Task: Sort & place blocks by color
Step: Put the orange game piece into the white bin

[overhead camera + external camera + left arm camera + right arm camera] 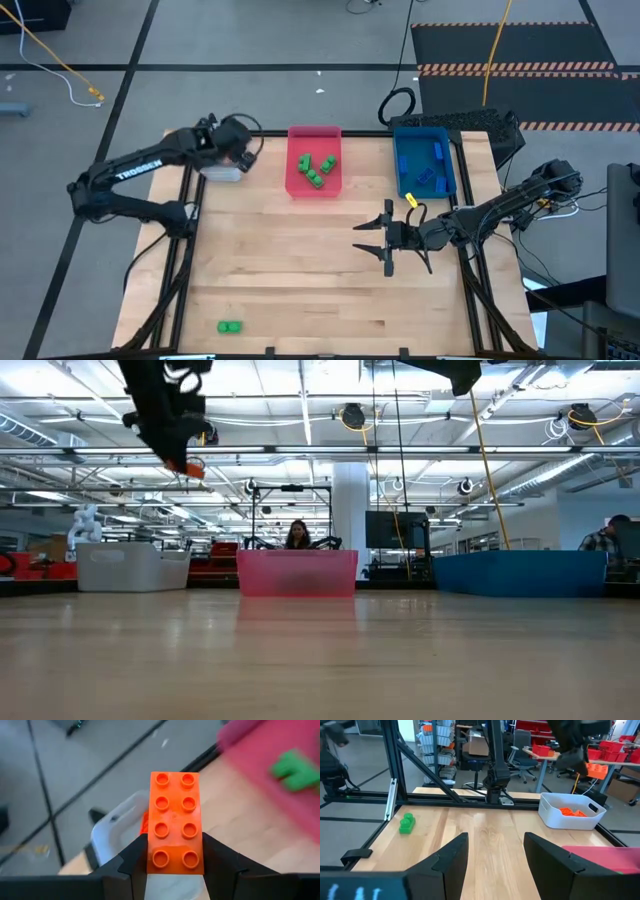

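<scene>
An orange studded plastic brick [175, 822] was gripped by the left gripper [175, 865] above the white plastic tray [222, 172], upper left of the high view. Release into it was judged next. The right gripper [385, 237] was held open, centre-right.

We see a smooth, slightly glossy plastic orange brick [175, 822] with moulded studs between matt black fingers [127, 865]. The table [300, 260] is pale, lightly varnished wood planking, and the white tray [572, 810] looks like smooth matt plastic.
</scene>
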{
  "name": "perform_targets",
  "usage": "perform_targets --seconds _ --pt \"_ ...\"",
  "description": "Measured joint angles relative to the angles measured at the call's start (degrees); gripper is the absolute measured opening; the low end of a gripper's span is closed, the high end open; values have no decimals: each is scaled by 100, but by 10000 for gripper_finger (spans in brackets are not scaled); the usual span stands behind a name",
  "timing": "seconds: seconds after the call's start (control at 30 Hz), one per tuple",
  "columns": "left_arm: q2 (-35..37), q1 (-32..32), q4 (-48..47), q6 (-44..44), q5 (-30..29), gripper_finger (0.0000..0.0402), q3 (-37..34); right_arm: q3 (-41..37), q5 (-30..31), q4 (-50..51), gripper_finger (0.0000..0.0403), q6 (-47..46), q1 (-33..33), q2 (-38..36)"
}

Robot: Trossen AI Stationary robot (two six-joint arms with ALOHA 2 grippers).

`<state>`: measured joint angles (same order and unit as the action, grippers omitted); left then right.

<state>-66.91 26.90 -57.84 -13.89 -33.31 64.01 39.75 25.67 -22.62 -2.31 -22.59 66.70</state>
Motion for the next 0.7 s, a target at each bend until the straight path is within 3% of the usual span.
perform_targets --seconds 0.33,0.7 --pt "-780 1508 -591 226 379 156 -10 0 0 103 187 0 0 0" --pt "-1376 1659 -606 461 394 158 -199 0 0 178 187 0 0 0"
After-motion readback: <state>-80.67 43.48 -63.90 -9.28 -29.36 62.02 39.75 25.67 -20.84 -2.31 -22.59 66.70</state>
